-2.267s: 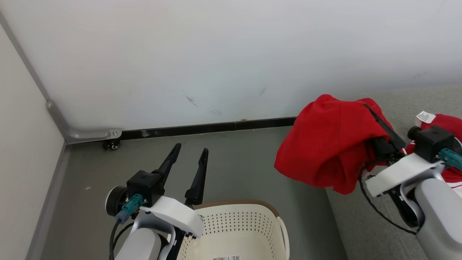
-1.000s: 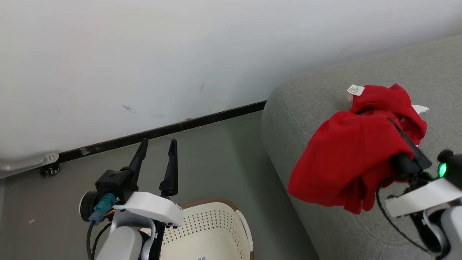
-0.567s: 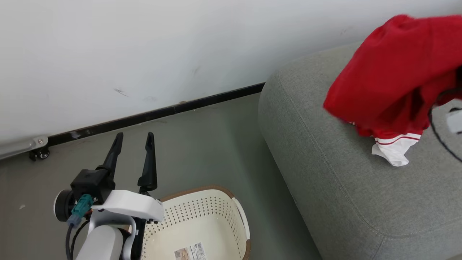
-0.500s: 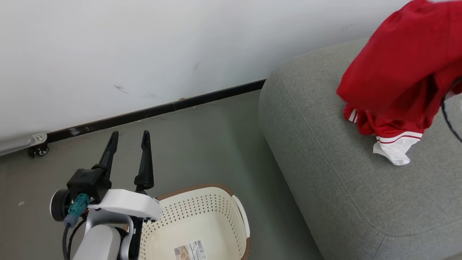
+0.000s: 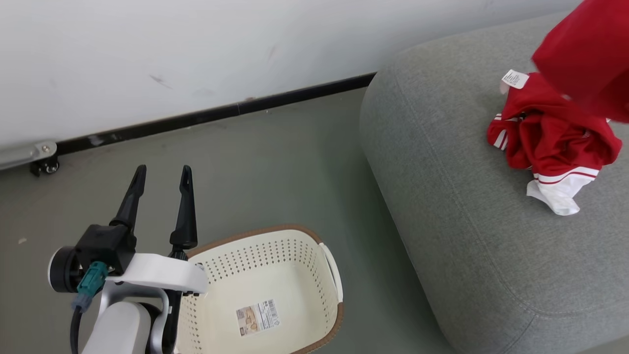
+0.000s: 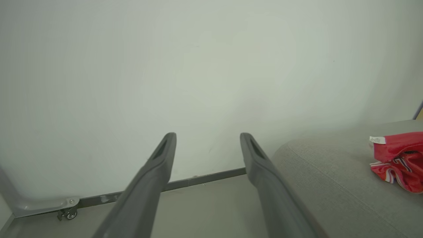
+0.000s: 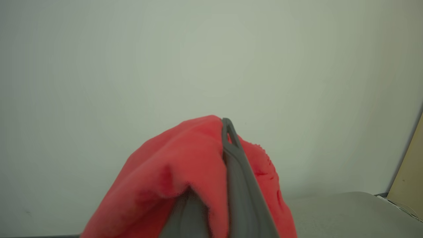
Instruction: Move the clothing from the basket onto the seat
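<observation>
Jaws pinched on plain garment (image 5: 585,59), right gripper (image 7: 228,127) is dangling it over seat (image 5: 467,221), just above striped garment (image 5: 550,137) lying there; left gripper (image 5: 163,169) is idling agape beside basket (image 5: 268,230).

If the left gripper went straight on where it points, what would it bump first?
Probably the wall: nothing stands between it and the left gripper, though depth is hard to judge.

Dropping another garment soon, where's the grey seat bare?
The light-grey woven-fabric seat is bare between its rounded left edge and the crumpled red white-trimmed garment, and nearer the robot. Crowded around that garment.
</observation>
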You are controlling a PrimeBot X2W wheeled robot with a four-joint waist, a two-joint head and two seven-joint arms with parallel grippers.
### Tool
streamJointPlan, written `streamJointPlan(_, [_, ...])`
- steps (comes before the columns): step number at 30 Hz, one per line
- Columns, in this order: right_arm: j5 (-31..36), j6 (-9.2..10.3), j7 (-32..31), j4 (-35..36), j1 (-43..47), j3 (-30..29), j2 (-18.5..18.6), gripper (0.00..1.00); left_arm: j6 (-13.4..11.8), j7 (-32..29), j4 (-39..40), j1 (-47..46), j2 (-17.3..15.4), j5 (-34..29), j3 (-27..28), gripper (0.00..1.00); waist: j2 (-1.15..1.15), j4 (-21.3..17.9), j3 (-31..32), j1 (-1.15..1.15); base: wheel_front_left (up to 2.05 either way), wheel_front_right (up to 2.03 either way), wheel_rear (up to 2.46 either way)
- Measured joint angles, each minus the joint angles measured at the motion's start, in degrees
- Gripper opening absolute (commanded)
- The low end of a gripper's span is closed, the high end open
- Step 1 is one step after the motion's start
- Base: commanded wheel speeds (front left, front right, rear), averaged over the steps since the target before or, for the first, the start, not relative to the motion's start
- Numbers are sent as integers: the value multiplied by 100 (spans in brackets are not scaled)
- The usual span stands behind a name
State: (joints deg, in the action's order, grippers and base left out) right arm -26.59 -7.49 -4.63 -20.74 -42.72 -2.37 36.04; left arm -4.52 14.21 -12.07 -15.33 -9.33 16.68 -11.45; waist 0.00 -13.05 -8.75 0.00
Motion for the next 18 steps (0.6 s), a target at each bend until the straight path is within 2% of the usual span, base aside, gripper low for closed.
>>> streamJointPlan(12, [88,0,-33,-571,-461,-302,522,0,0,-76,314,-38,-176,-127,2,100,0,128,-471,0,0,0,0])
streamJointPlan(18, [90,0,116,-954,-445,-431,590,0,-1,-160,419,-146,-282,-152,-2,100,0,174,-681,0,0,0,0])
